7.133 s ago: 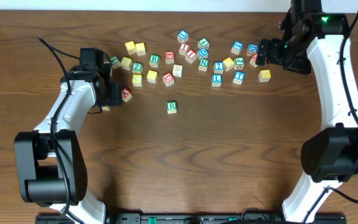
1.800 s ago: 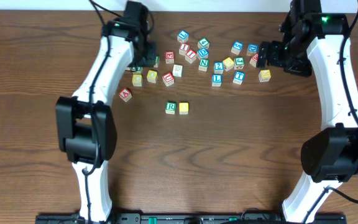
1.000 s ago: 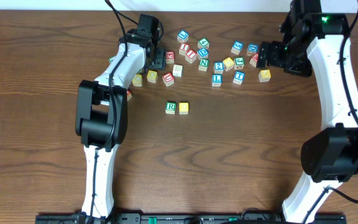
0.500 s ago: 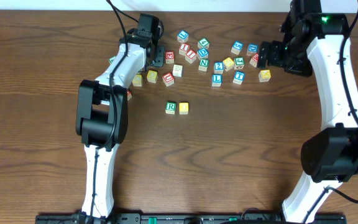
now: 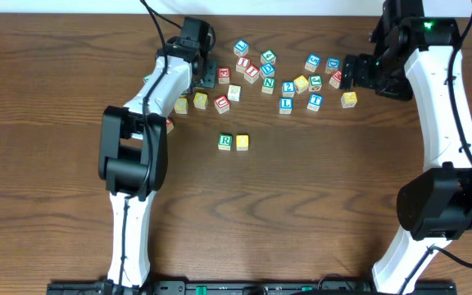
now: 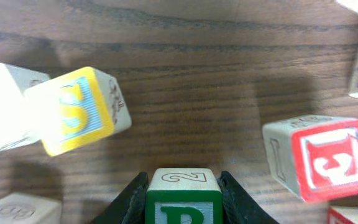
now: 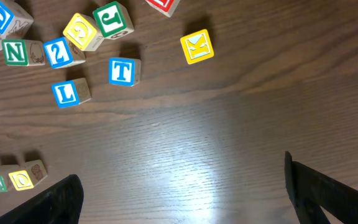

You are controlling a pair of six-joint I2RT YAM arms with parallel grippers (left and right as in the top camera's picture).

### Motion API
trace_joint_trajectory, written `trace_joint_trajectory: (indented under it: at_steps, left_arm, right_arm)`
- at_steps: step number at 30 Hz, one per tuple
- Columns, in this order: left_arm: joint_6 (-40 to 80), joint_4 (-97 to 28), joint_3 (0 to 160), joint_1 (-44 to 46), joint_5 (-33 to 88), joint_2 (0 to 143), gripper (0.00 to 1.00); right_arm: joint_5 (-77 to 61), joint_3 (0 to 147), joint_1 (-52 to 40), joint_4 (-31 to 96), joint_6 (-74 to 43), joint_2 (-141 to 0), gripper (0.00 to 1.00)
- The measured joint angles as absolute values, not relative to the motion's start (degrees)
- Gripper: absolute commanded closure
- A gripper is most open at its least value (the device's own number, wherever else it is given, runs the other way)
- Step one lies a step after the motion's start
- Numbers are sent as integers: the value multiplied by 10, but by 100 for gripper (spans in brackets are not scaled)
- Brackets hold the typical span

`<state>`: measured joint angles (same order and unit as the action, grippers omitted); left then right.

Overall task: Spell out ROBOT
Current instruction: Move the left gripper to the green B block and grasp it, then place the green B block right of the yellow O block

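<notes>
My left end effector (image 6: pixel 183 183) works at the upper left of the overhead frame. It is pinching the green B cube (image 6: pixel 183 206) by two opposite sides, so it should lift square. The R cube (image 5: pixel 225 141) and a yellow cube (image 5: pixel 242 141) sit side by side mid-frame on the bench (image 5: pixel 318 213), leaving B's slot to their right. The right end effector (image 7: pixel 182 196) hangs spread wide near the T cube (image 7: pixel 122 71), which I judge is its pick.
</notes>
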<state>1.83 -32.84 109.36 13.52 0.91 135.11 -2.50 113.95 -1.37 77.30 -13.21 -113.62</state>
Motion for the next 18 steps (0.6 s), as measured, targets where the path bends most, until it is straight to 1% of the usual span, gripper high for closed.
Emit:
trace_joint_trajectory:
  at_steps: [6, 11, 14, 18]
  left_arm:
    - [18, -394, 1092, 142, 8, 1242, 70]
    - [38, -477, 1096, 182, 5, 1145, 70]
    - [68, -522, 1097, 223, 5, 1133, 69]
    - [106, -540, 1089, 271, 5, 1148, 70]
  right_arm:
    - [-25, 1140, -14, 771, -132, -1136, 1]
    - [-25, 1140, -14, 769, -132, -1136, 1]
    - [-25, 1140, -14, 769, -132, -1136, 1]
    - [-25, 1140, -14, 769, -132, -1136, 1]
